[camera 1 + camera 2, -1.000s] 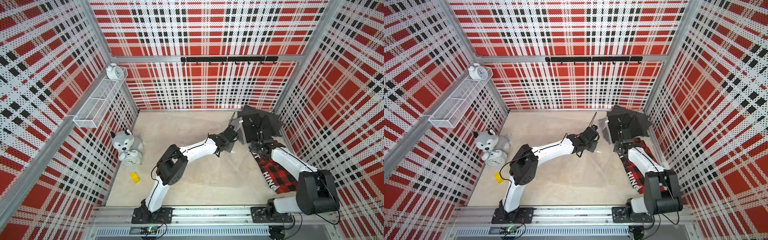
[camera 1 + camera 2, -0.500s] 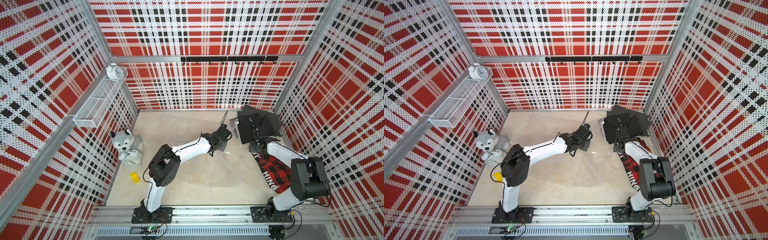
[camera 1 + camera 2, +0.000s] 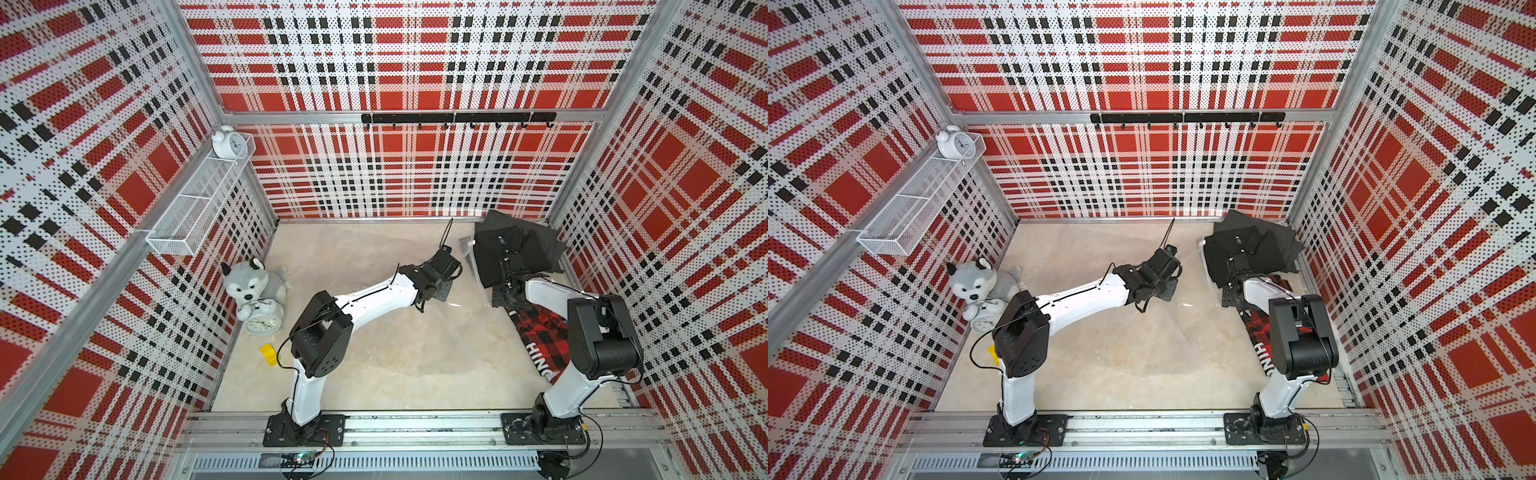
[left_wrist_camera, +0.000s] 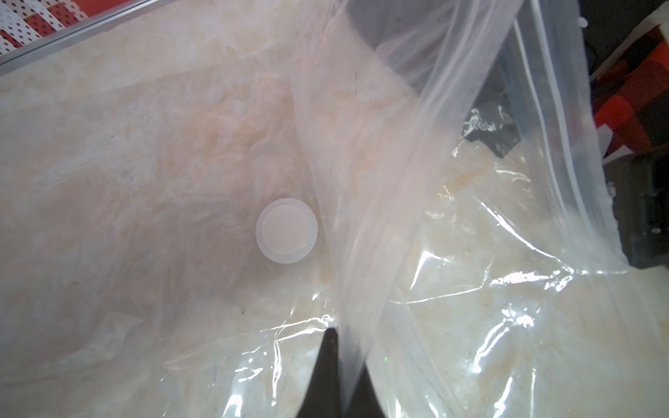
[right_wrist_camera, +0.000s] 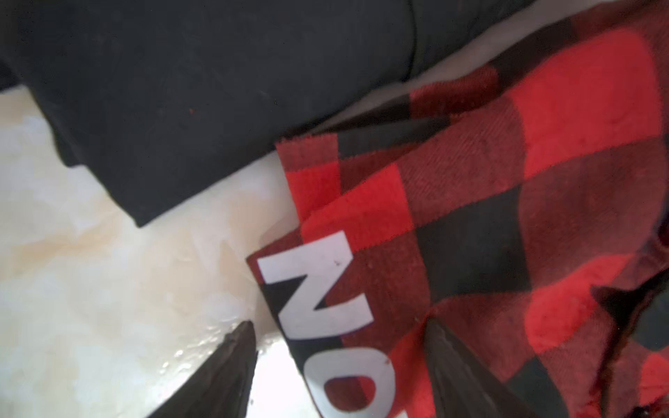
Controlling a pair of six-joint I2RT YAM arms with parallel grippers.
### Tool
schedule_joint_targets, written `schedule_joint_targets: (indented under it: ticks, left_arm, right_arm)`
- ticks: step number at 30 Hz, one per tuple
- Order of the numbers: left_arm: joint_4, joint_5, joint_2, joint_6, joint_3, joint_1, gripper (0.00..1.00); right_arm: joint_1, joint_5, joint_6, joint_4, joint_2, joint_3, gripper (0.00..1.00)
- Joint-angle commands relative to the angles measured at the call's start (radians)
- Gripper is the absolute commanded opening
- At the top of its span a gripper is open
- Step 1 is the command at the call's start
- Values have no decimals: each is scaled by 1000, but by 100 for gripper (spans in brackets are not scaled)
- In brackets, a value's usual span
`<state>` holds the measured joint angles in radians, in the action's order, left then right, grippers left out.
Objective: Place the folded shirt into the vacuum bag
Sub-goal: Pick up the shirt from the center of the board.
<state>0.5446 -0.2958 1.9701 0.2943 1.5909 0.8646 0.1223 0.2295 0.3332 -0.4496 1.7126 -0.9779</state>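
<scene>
Transparent crinkly plastic fills the left wrist view. This is the large glossy vacuum bag [image 4: 452, 253], lying spread out with its round white valve cap [image 4: 286, 231] facing up. The left pincer [image 4: 342, 362] is closed on a raised fold of the film near the zip edge, and so it holds the mouth up. Something dark shows through the film, but I cannot tell whether it is inside the mouth or behind it.

In the right wrist view the right pincer [image 5: 338, 358] has its fingers apart and holds nothing. One fingertip [image 5: 235, 347] is over the pale marbled counter [image 5: 90, 289], the other over the corner of a red-and-black checked cloth with white letters [image 5: 506, 217]. The black folded shirt [image 5: 181, 90], which I judge to be the shirt meant, lies just beyond the fingers and does not touch them.

In both top views this shirt sits in the far right corner, just beside the raised bag edge, so the right arm [image 3: 548, 291] is the nearer one. That arm covers part of the shirt, so its long axis is unclear.
</scene>
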Motion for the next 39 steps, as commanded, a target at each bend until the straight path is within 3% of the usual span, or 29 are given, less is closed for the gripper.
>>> schedule_joint_targets:
  ticks: [1, 5, 16, 18, 31, 36, 39]
  left_arm:
    - [23, -4, 11, -1, 43, 3, 0]
    - [34, 1, 37, -3, 72, 8, 0]
    - [45, 12, 72, -5, 112, 17, 0]
    - [44, 20, 87, -9, 124, 18, 0]
    - [105, 60, 220, -22, 282, 46, 0]
    - [129, 71, 273, -21, 338, 60, 0]
    - [140, 90, 297, -16, 365, 65, 0]
  right_arm:
    - [5, -17, 1, 11, -43, -17, 76]
    - [4, -17, 1, 11, -73, -25, 76]
    - [-34, -17, 1, 11, 53, -20, 76]
    - [-41, -140, 36, 68, 68, 24, 73]
    - [-101, -232, 58, 139, -28, 155, 24]
    - [-122, -246, 87, 221, -146, 248, 5]
    - [-129, -264, 99, 255, -222, 295, 0]
